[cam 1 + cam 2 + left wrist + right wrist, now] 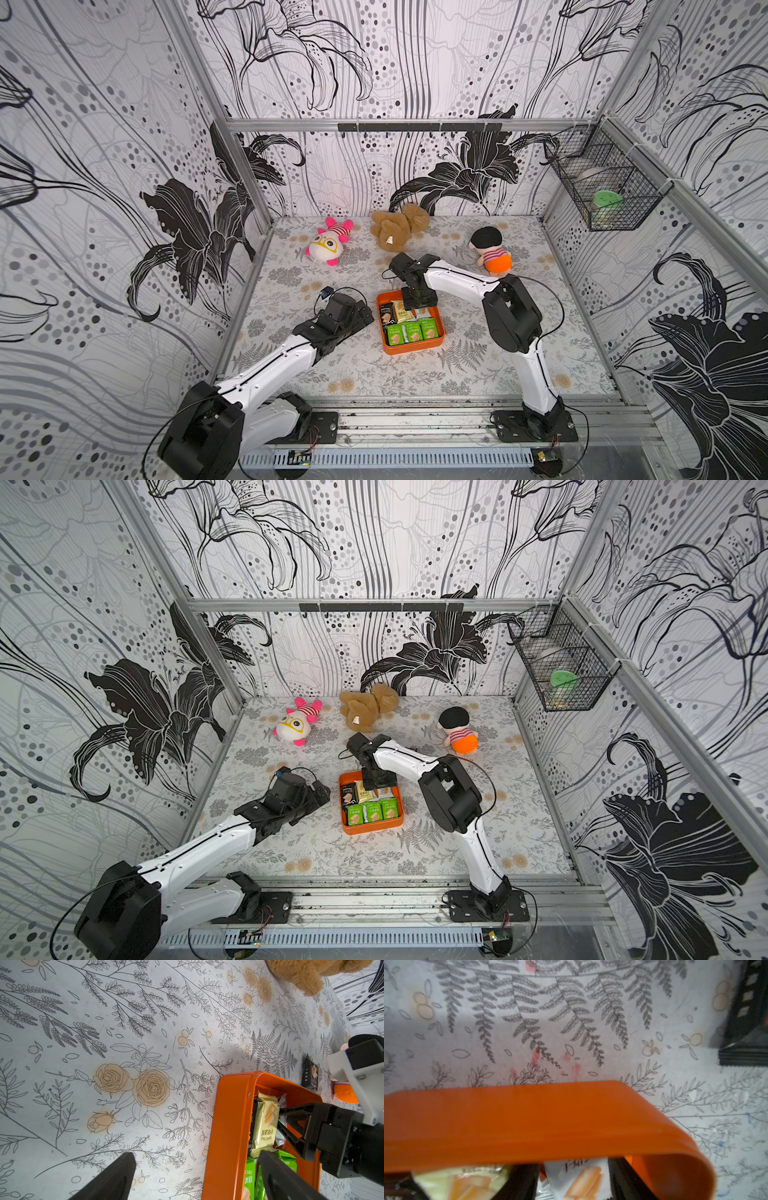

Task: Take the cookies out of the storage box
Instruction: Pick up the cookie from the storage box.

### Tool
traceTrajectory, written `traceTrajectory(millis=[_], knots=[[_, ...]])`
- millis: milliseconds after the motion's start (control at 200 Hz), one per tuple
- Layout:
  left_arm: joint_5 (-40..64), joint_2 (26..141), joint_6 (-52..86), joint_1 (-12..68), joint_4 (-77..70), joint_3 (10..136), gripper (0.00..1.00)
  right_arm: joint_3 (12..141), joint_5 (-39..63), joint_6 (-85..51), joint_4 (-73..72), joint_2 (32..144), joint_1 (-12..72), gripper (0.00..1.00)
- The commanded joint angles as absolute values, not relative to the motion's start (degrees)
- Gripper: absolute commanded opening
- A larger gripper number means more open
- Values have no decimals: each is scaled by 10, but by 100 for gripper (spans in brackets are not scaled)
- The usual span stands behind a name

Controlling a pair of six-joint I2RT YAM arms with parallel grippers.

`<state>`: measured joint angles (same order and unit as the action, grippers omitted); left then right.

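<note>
The orange storage box point(412, 350) point(372, 827) sits mid-table with several cookies in it. Green packets point(411, 332) point(372, 812) line its near side, and a black packet point(386, 314) and a cream one point(266, 1124) lie behind them. My right gripper point(419, 305) point(376, 785) reaches down into the far side of the box point(529, 1122), its fingers part open on either side of a white packet point(579, 1178). My left gripper point(196, 1153) point(365, 316) stands wide open above the table just left of the box, holding nothing. One black packet point(310, 1074) point(745, 1022) lies on the table beyond the box.
Three plush toys lie along the back of the table: a pink and white one point(328, 245), a brown bear point(397, 226) and a black-haired doll point(490, 249). A black wire basket point(606, 187) hangs on the right wall.
</note>
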<state>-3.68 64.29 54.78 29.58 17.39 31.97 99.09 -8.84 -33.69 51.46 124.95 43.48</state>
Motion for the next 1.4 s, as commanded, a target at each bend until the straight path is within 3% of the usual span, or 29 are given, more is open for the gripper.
traceTrajectory(millis=[0,280,951,1397], knots=[[-47,635,535,297,173,321,97,992,-103,-348,536,1235,437,59],[-40,647,527,297,169,323,97,983,-110,-358,540,1234,437,64],[-42,657,509,293,185,344,97,987,-90,-351,522,1271,430,63],[-36,665,507,292,183,351,97,975,-98,-340,509,1254,429,48]])
